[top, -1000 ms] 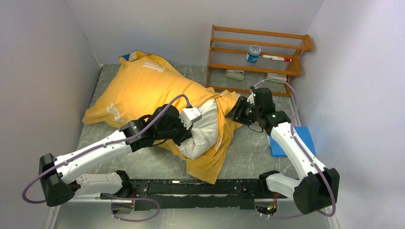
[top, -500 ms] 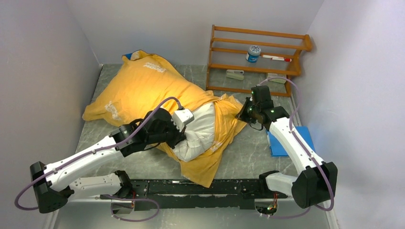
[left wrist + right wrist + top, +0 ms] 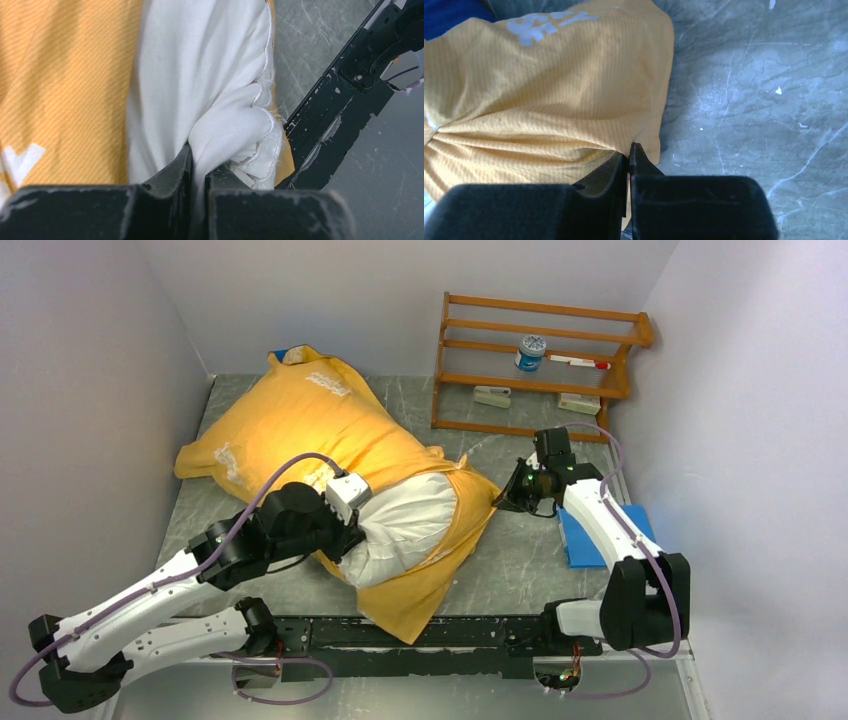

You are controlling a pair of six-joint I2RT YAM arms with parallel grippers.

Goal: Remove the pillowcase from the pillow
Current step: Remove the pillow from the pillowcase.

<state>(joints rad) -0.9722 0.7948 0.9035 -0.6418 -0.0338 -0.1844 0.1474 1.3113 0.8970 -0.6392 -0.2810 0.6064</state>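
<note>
My left gripper is pressed together, pinching a bunched corner fold of the plump white fabric pillow. My right gripper is pressed together too, nipping the thin open-end edge of the yellow-orange fabric pillowcase with white lettering.

From the top view, the pillowcase lies diagonally from the far left corner of the grey marbled table toward the middle of the near edge. The pillow sticks out of its open end near the table centre, the rest still inside. The left gripper is at the pillow's left side. The right gripper is at the case's right edge.

A wooden slatted rack stands at the far right corner. A flat blue rectangular pad lies by the right edge.
</note>
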